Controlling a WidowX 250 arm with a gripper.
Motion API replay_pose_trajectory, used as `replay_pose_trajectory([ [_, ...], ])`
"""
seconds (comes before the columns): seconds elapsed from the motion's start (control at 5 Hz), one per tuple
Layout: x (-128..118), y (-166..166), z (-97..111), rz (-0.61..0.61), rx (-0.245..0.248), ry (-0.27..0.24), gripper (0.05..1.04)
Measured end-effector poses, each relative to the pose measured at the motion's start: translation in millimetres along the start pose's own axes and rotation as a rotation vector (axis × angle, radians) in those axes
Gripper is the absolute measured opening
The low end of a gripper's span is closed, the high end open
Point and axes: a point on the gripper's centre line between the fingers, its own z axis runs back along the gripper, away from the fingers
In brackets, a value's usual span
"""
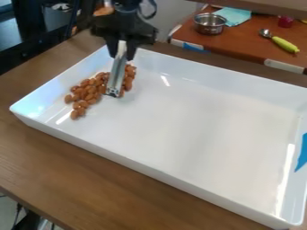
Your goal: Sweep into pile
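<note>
- The hand [122, 50] hangs over the far-left part of the white tray [198, 134] — gripping a narrow, pale metallic tool [116, 76] by its upper end.
- The tool slants down, its lower end among the brown nuts [90, 92] or just above them; I cannot tell whether it touches the tray floor.
- The nuts lie inside the tray, in an uneven band beside its left short wall, running from near the far-left corner towards the near-left one. Most are bunched on the left side of the tool, with a smaller group on its right — a few trail off at the near end.
- The tray sits on a brown wooden bench [36, 150], with a blue patch [302, 155] at its right wall.
- Behind, on an orange-brown table [246, 38], are a metal pot [210, 24], a light-blue cloth [234, 16], a small red object [285, 21] and a spoon-like utensil with a yellow-green handle [285, 44].
</note>
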Motion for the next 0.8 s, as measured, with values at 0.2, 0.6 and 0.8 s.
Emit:
replay_pose_trajectory([
  [0.2, -20.0, -30.1, 23.3, -0.013, -0.124, 0.111, 0.337],
  [0.6, -23.6, -67.1, 27.6, -0.016, -0.124, 0.130, 0.337],
  [0.8, -24.6, -61.9, 2.6, -0.048, -0.058, 0.090, 0.337],
])
